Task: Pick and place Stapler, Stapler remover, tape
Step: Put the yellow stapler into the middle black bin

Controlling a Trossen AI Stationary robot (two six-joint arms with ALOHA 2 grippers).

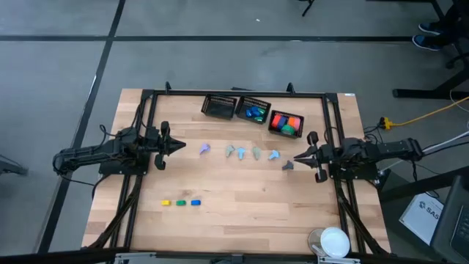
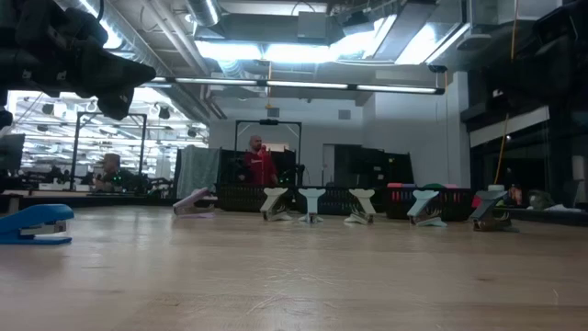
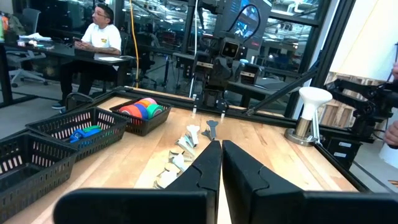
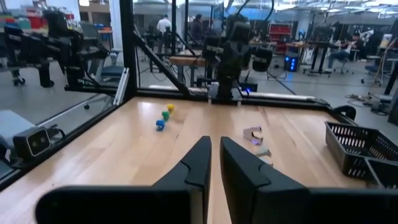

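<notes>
Several pastel claw-shaped staple removers (image 1: 242, 152) stand in a row across the table's middle, the grey one (image 1: 288, 165) at the right end. Three tiny staplers, yellow (image 1: 165, 202), green (image 1: 180, 202) and blue (image 1: 195, 202), sit near the front left. At the far edge, one basket (image 1: 286, 122) holds red and orange tape rolls and another (image 1: 253, 111) holds blue and green pieces. My left gripper (image 1: 182, 147) is shut and level at the row's left end. My right gripper (image 1: 297, 158) is shut and level at the right end, above the table.
An empty black basket (image 1: 218, 106) stands left of the two filled ones. A white round object (image 1: 335, 240) sits at the table's front right corner. A black frame (image 1: 333, 117) runs around the work area. Bare wood lies between the row and the front edge.
</notes>
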